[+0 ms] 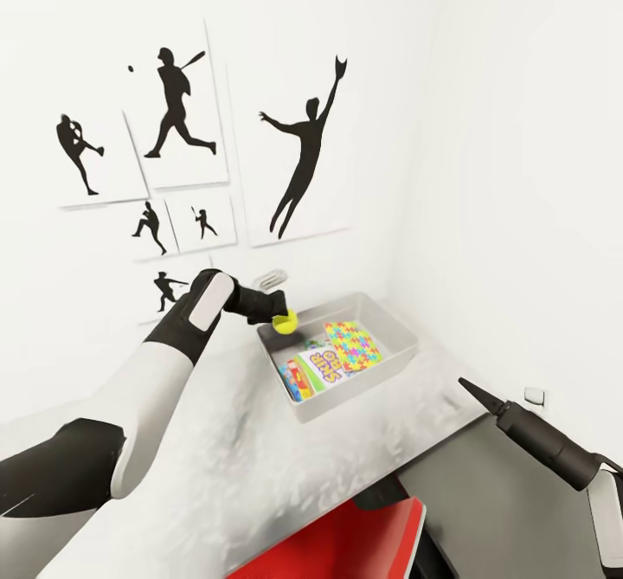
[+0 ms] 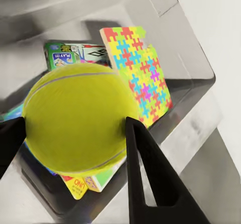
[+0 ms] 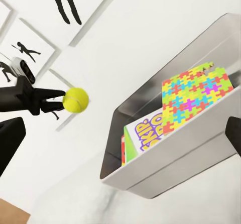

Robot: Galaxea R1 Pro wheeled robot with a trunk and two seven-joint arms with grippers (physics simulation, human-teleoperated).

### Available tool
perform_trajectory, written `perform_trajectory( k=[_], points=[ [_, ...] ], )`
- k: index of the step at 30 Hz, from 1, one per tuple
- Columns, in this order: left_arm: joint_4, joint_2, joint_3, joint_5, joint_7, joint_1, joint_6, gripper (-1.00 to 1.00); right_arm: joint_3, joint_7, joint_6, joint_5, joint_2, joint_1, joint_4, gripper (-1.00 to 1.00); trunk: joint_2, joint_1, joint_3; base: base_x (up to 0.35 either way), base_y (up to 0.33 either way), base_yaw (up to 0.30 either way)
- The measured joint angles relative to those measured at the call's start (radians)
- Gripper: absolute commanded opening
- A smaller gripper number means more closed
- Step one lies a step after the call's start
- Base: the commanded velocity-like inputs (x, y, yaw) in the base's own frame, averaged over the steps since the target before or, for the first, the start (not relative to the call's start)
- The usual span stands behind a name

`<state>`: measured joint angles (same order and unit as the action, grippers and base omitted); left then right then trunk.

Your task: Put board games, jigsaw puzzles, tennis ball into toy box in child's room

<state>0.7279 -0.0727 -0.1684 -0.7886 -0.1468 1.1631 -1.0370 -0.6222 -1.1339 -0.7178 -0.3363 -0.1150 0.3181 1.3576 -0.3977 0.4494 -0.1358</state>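
Ball [image 1: 285, 322] pinched across its middle by left gripper [image 2: 75, 133] above bin [image 1: 394, 363]; light, springy, rolls. Right jaws: cannot tell.

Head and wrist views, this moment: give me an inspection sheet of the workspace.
Surface: white table.
Job's things: tennis ball held over the far-left corner of the toy box; jigsaw puzzle and board games inside.
Clutter: nothing seen.
Grippers: left gripper shut on the tennis ball; right gripper apart at the table's edge, state unclear.
Cables: nothing seen.
Surroundings: baseball silhouette pictures on a white wall; red object below.
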Motion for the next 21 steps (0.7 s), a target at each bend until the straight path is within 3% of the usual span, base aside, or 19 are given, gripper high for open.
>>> perform_trajectory(
  k=[3,7,21],
  points=[
    [0.000,-0.002,0.001,-0.001,-0.032,0.005,0.000,-1.00,0.000,0.000,0.000,0.001,0.000,0.000,0.000,1.00,0.000,0.000,-0.004,0.000,0.000,0.000],
    [0.000,-0.025,0.000,0.000,-0.055,0.008,0.002,-1.00,0.000,0.000,0.000,0.003,0.000,0.000,-0.001,1.00,0.000,0.000,-0.010,0.000,0.000,0.000],
    [0.002,-0.046,-0.003,0.004,-0.061,0.009,0.002,-1.00,0.000,-0.001,0.000,0.005,0.000,0.000,-0.005,1.00,0.000,0.000,-0.031,0.000,0.000,0.000]
  ],
)
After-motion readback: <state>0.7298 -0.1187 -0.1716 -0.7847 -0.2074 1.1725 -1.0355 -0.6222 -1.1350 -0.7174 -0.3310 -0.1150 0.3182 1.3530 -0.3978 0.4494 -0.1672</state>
